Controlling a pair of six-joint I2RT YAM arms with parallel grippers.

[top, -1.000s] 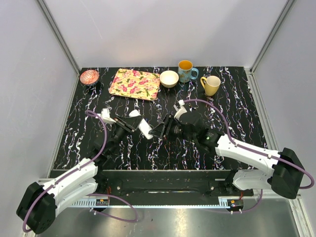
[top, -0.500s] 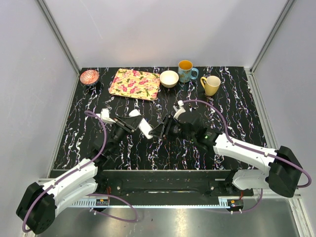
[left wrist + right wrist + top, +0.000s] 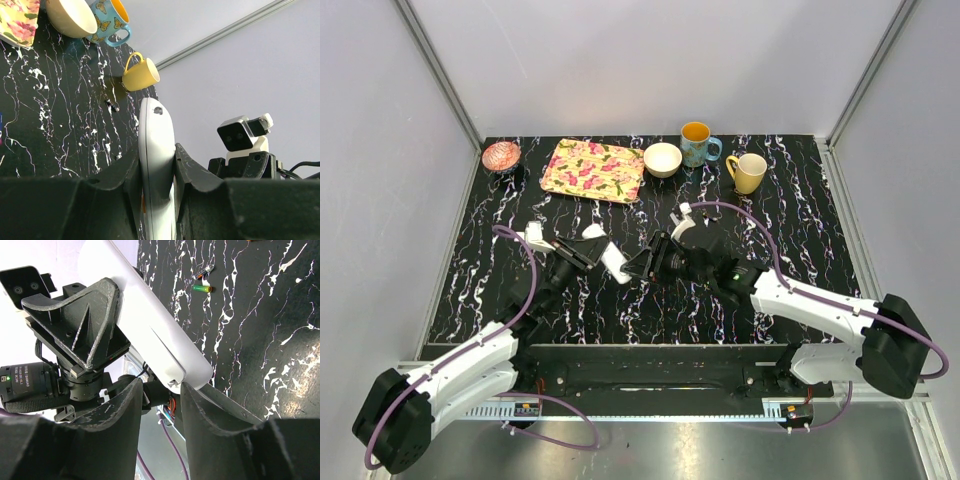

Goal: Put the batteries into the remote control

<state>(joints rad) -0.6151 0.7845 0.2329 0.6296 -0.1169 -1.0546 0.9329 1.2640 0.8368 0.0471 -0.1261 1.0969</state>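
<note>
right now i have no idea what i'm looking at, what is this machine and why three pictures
Two robot arms are bolted at a table's near edge. One picture looks down from above; the other two come from a camera on each wrist. The left hand is shut on a white remote. The right hand sits at the remote's end, fingers apart. On the black table lie batteries, a flowered tray, a bowl, a blue mug, a yellow mug and a pink dish.

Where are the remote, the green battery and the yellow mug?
remote (image 3: 156, 150), left wrist view, white edge below its round hole.
green battery (image 3: 201, 288), right wrist view, middle of its green body.
yellow mug (image 3: 141, 76), left wrist view, its side wall.
</note>
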